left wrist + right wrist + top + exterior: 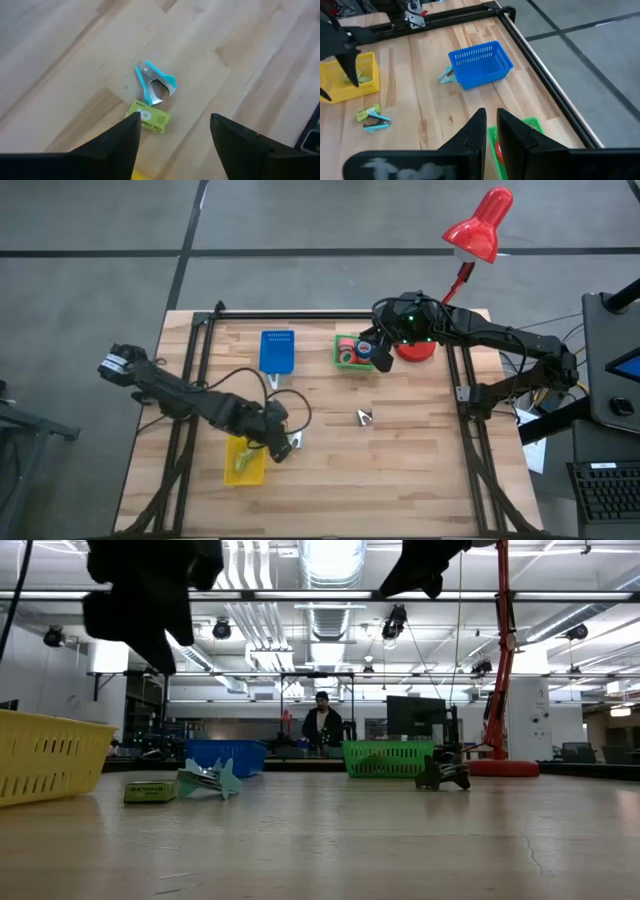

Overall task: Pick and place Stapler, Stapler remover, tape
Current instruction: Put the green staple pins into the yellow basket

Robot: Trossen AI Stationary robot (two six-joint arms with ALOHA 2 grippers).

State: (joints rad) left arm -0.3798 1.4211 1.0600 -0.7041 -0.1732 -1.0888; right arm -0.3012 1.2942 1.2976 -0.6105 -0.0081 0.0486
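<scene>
I have the left gripper (172,137) hanging above the wooden table (420,470) beside the yellow bin (244,463), its fingers spread apart and holding nothing. Directly below it, on the bare wood, lies a teal staple remover (155,84) touching a small green staple box (148,118); in the right wrist view the pair sits just beside the yellow bin, and some green item rests inside that bin, though I cannot tell what it is. My right gripper (491,131) hovers over the green bin (352,352) with its fingers nearly together and nothing visible between them. The tape rolls (353,352), red with one blue, lie inside that green bin. The blue bin (481,63) stands farther along the table with another teal staple remover (446,76) against its side. A dark staple remover (364,417) lies alone near the table's middle. A red desk lamp (482,225) stands at the far right corner.
</scene>
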